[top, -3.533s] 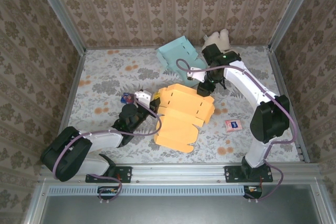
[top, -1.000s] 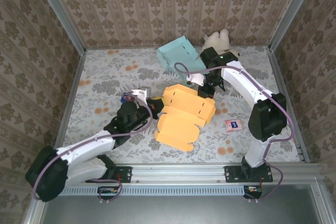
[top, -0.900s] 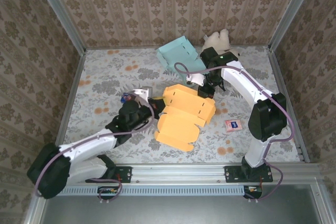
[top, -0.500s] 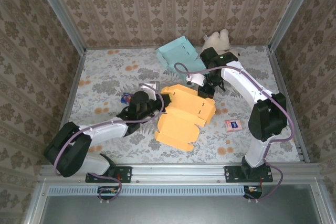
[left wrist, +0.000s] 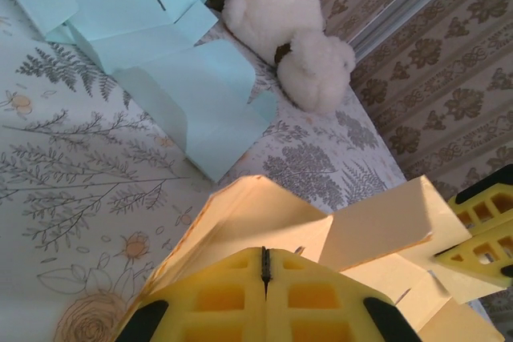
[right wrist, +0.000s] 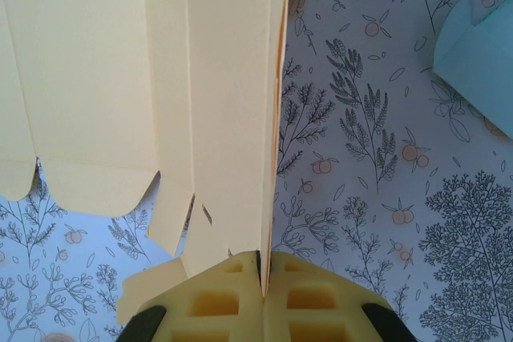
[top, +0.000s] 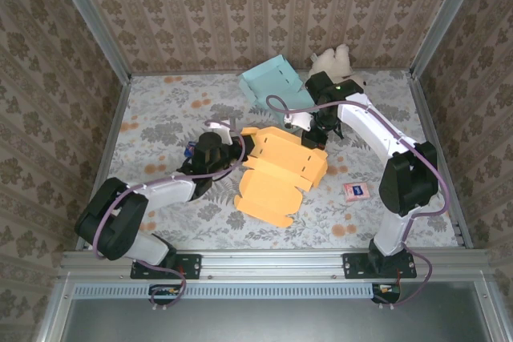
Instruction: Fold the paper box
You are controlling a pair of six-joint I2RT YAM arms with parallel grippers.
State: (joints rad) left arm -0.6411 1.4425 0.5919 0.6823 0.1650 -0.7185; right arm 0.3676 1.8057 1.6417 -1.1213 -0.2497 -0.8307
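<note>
While the paper box (top: 272, 186) lies on the table (top: 160, 118), we see the left claw (left wrist: 264, 255) closed tight beside one flap and the right claw (right wrist: 262, 259) closed on another edge.

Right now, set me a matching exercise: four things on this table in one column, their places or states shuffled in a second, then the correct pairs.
Things
1. orange paper box
2. light blue box
3. white plush toy
4. small square packet

Places or states
A. at the back wall, furthest right
B. lying flat between the orange box and the right arm
C. pinched by the right gripper
D. at the back wall, near the middle

Pairs: 1-C, 2-D, 3-A, 4-B
</note>
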